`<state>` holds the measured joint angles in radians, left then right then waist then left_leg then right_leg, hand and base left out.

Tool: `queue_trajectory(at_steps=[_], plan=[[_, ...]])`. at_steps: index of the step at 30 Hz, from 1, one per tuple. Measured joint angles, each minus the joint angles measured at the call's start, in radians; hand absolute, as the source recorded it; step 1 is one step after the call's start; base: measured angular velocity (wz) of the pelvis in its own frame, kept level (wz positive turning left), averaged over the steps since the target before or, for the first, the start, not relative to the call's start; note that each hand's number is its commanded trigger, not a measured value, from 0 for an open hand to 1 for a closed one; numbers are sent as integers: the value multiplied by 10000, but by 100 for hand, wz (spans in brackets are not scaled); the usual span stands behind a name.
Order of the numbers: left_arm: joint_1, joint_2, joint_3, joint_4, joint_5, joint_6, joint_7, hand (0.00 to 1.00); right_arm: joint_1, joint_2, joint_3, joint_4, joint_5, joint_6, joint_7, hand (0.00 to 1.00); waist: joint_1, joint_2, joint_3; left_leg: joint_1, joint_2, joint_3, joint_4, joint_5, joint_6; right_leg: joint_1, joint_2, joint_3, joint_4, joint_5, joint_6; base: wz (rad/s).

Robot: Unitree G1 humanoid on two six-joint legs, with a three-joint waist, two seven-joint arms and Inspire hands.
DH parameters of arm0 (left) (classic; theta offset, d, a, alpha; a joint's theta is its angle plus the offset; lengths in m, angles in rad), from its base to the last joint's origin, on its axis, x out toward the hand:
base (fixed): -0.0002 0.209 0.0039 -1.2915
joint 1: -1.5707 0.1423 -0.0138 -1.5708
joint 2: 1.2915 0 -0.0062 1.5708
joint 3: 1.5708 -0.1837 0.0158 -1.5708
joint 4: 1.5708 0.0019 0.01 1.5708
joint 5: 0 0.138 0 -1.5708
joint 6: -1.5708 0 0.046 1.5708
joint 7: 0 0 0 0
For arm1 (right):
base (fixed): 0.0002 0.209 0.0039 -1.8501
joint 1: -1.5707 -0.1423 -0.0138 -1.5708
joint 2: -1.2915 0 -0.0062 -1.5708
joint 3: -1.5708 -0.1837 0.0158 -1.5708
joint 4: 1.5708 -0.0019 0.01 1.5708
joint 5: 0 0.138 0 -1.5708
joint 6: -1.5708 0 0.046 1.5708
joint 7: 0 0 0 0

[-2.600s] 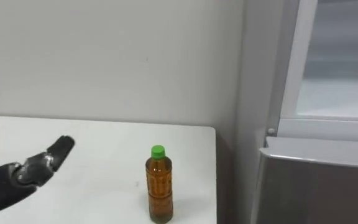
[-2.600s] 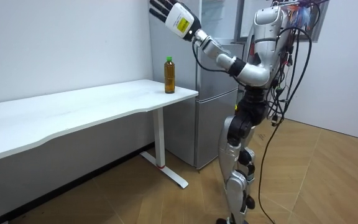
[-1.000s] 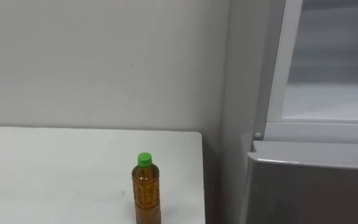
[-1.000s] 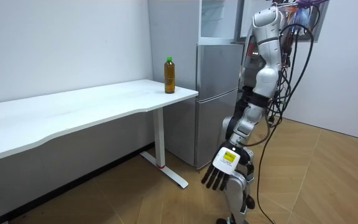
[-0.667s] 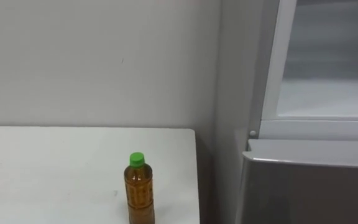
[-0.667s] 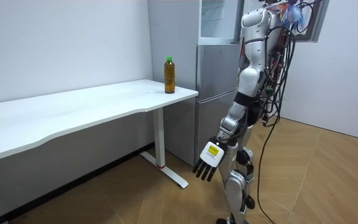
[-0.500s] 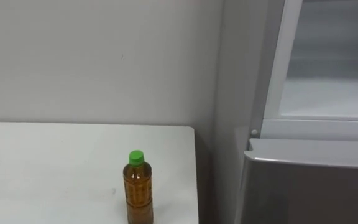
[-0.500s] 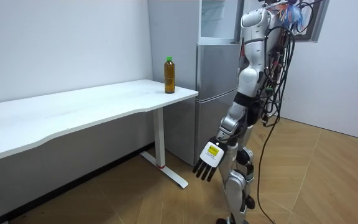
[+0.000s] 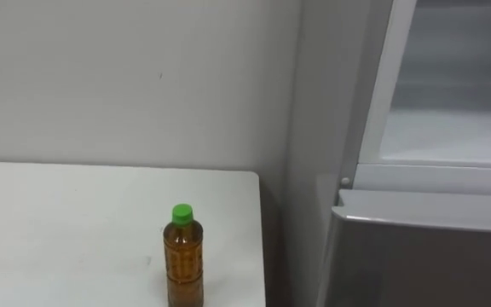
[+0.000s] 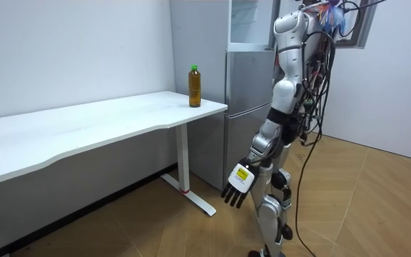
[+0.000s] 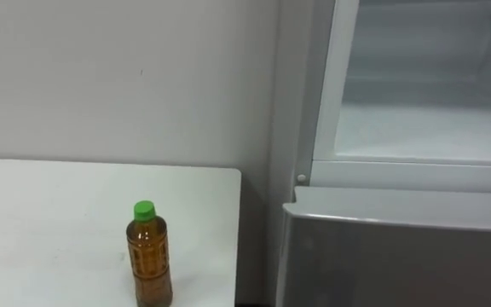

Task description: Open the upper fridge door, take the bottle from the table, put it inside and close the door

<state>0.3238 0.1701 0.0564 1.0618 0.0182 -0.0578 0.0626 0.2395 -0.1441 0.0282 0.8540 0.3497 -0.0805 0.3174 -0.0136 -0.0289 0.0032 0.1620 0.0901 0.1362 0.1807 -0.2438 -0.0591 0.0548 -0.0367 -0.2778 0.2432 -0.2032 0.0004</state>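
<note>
Your bottle (image 9: 183,256) stands upright on the desk (image 9: 66,213), close to the desk's right edge, the one next to the fridge (image 9: 318,111). Its green cap is on and it holds amber liquid. Nothing touches it. The fridge stands just beside the desk. Its upper compartment (image 9: 454,128) is open and pale inside; the grey lower door (image 9: 424,264) is closed.

In the room view you can see the robot upright in front of the fridge, by the end of the desk. Its left hand (image 10: 237,189) hangs low beside its leg, fingers straight and spread toward the floor. It holds nothing and is well apart from the bottle.
</note>
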Motion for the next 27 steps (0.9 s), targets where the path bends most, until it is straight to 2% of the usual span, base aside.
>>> queue_trajectory(at_steps=[3, 7, 9, 16, 19, 22, 24, 27], plan=[[-2, 11, 11, -77, 199, 0, -55, 0, 219, -17, -2, -1955, -538, 63, 141, 0, 12, 3, -4, -135, -1, 28, 105, -5, 1, -151, -14, 23, 40, -27, -6, 0], [5, 13, -14, -118, 157, 0, -76, 0, 379, -92, 65, -4168, -463, 103, 430, 0, 2, 36, 21, -312, 7, 27, 174, -5, 2, -352, -30, 33, 171, -30, -41, 0], [24, 33, -8, -134, 178, -8, -149, 0, 570, -170, 192, -5285, -489, 203, 456, 0, 113, 57, 4, -309, 15, 30, 182, -5, 2, -330, -16, 44, 153, -23, -47, 0], [14, 69, -36, -214, 152, -72, -244, 0, 661, -252, 374, -5816, -454, 278, 581, 0, 350, 52, 3, -310, 14, 165, 198, -5, 3, -355, -41, 38, 172, 46, -67, -4], [1, 91, -79, -207, 160, -79, -270, 0, 664, -453, 402, -6456, -466, 613, 586, 0, 437, 10, 38, -307, 13, 264, 191, -5, 3, -374, -49, 94, 325, 54, -75, -4], [9, 97, -80, -162, 161, -79, -271, 0, 668, -714, 403, -7014, -487, 821, 624, 0, 506, -1, 122, -305, 14, 268, 182, -4, 4, -373, -22, 169, 327, 76, -70, 0], [-2, 97, -85, -116, 158, -78, -290, 0, 667, -850, 404, -7506, -486, 976, 672, 0, 684, -38, 127, -348, 19, 402, 171, -5, 6, -561, -12, 316, 404, 82, -83, -16], [-4, 151, -117, -129, 154, -77, -336, 0, 586, -1002, 366, -8656, -388, 1093, 739, 0, 765, -76, 111, -529, 10, 430, 209, -3, 9, -811, -62, 318, 645, 89, -116, -7]])
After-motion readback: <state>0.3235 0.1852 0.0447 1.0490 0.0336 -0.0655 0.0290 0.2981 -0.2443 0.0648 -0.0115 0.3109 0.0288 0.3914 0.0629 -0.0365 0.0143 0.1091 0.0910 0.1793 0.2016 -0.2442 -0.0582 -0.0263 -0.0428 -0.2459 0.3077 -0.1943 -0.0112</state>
